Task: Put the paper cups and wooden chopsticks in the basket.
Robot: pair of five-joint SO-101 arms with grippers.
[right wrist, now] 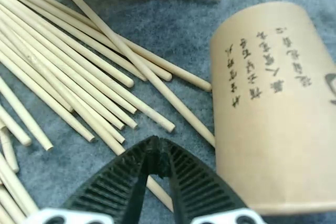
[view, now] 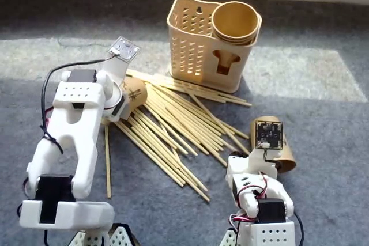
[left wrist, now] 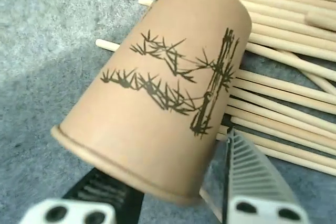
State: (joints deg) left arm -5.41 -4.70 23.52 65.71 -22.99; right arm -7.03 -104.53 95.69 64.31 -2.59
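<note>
The left fingers (left wrist: 252, 177) flank the rim of a cup (left wrist: 168, 87) lying on the chopsticks' (view: 173, 125) left edge, not yet gripping it. The right fingers (right wrist: 194, 182) are closed, with a second cup (right wrist: 278, 108) just to their right.

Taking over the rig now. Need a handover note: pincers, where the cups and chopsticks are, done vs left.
Left pincer: at the rim end of the bamboo-print cup, which lies on its side against the chopsticks; not yet gripping it.
Right pincer: shut, empty, beside the lettered cup, also on its side.
Done: stacked cups sit in the basket.
Left: both loose cups and the chopsticks, spread on the carpet in front of the basket.
</note>
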